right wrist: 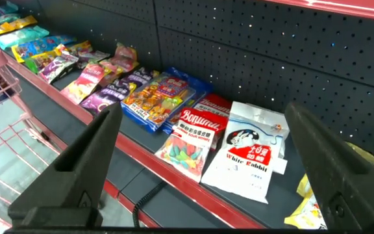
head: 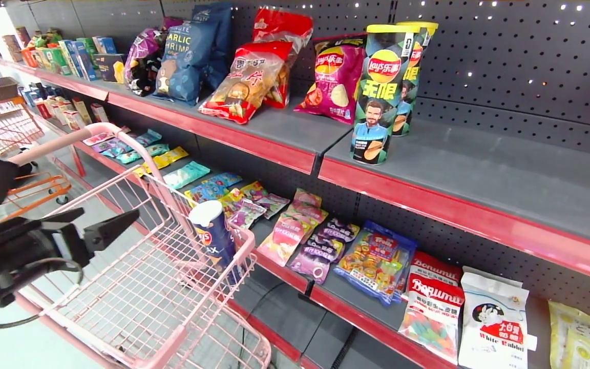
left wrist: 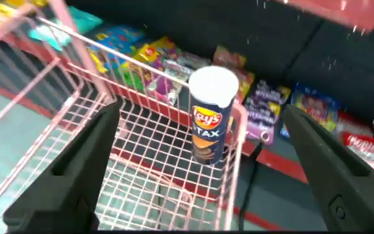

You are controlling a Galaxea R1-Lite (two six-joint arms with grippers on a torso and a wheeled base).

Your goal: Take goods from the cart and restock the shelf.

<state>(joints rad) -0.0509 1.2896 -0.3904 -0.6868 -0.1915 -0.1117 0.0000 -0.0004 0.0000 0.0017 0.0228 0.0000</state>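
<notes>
Left gripper (left wrist: 200, 114), fingers apart, hovers lower left over the cart (head: 136, 302); wire walls hem the can (head: 215, 233). Right gripper (right wrist: 203, 110) (also apart) faces candy bags (right wrist: 164, 97).

Bright, even light; glints dot the pegboard (head: 505, 61) behind the shelf (head: 479, 174).

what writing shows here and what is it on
Blue can in the pink cart: logo and large letters, legible.
Tall can on upper shelf: logo, large characters, legible.
White bag on lower shelf: two words, legible.
Purple candy packs: print too small to read.
</notes>
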